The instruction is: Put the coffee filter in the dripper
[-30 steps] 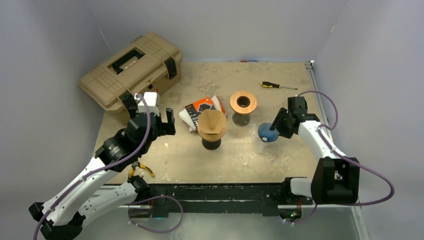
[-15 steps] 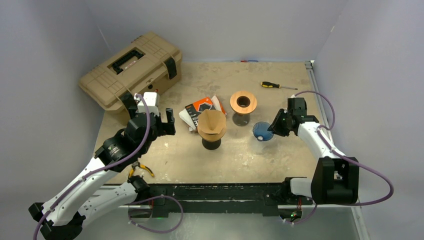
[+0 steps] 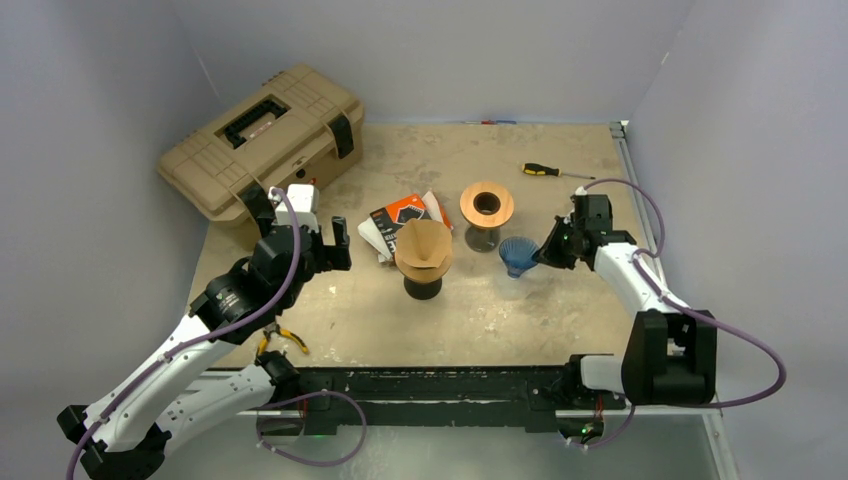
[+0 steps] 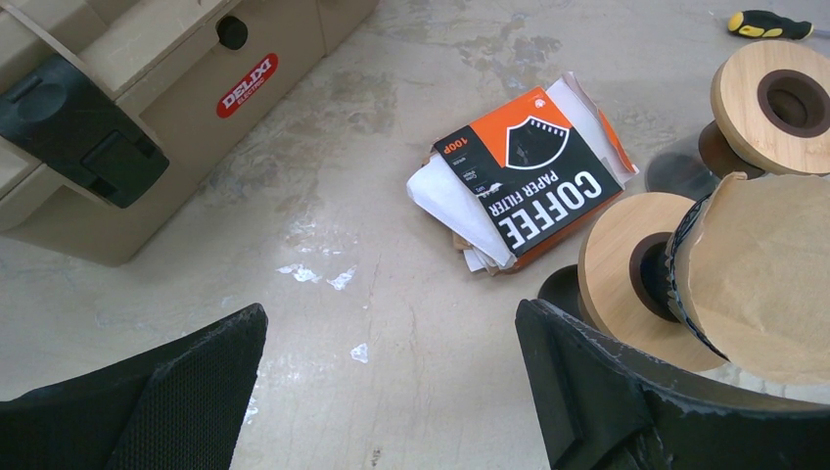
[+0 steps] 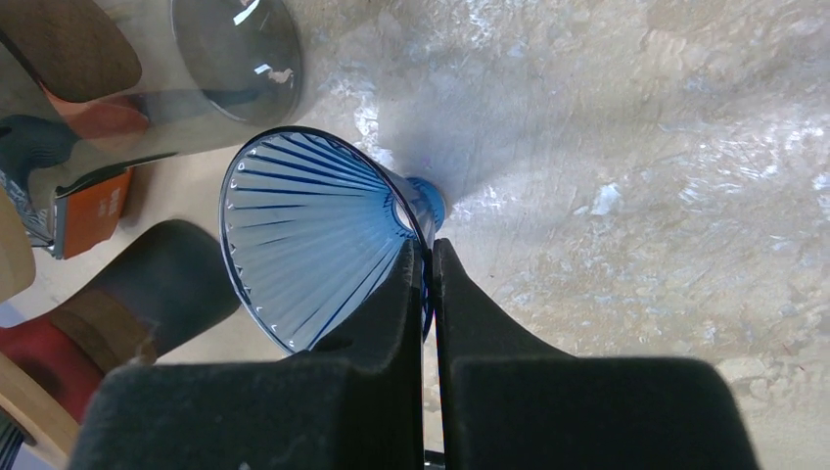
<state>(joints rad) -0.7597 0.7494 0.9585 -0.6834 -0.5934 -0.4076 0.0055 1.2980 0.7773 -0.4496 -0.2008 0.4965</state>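
Pinch on thin wall: your right gripper (image 5: 428, 264) clamped on blue dripper (image 5: 313, 235) rim, dripper looks tilted. Risk: it slips or twists when you move. Your left gripper (image 4: 390, 328) spread wide, empty; paper filter (image 4: 763, 264) sits on wooden stand (image 4: 626, 264).

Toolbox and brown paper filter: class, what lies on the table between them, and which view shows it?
The orange-and-black coffee filter pack; the left wrist view shows it best.
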